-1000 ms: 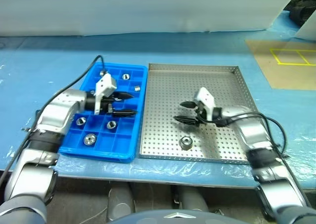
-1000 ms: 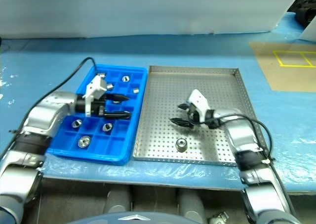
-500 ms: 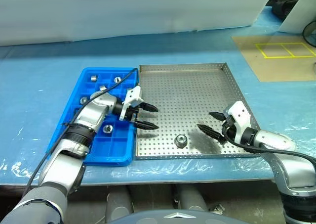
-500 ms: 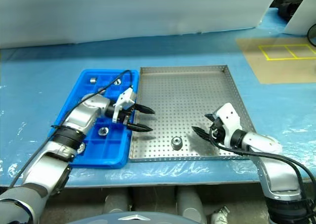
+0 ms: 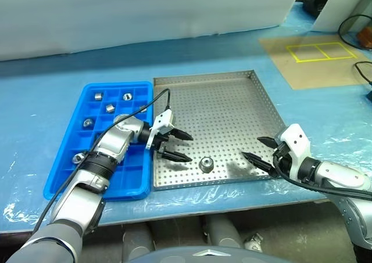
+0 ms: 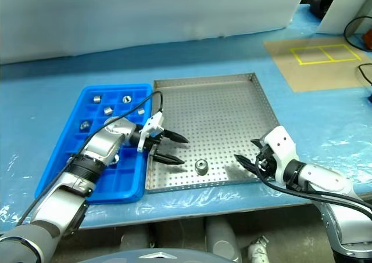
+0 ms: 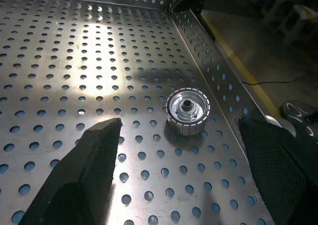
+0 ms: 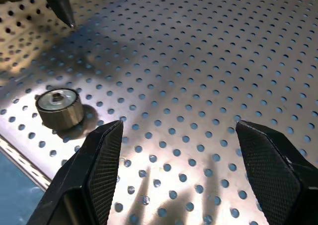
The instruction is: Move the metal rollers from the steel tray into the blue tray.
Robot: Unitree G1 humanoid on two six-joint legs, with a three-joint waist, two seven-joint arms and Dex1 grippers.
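A single metal roller (image 5: 205, 164) stands on the steel tray (image 5: 232, 94), close to its near rim. Several more metal rollers (image 5: 110, 107) sit in compartments of the blue tray (image 5: 64, 176), which lies to the steel tray's left. My left gripper (image 5: 187, 148) is open and empty, reaching over the steel tray's left side, with the roller (image 7: 188, 111) just beyond its fingertips. My right gripper (image 5: 252, 147) is open too, low over the tray's near right part. It points left at the roller (image 8: 59, 106), well short of it.
Both trays rest on a table under blue film (image 5: 35, 100), its front edge just below them. A brown board with yellow taped squares (image 5: 322, 51) lies at the back right. A white panel (image 5: 145, 13) closes off the far side.
My left gripper has swung from above the blue tray across onto the steel tray, toward the roller. My right gripper has drawn back to the tray's near right corner. Both stayed open; the view has shifted.
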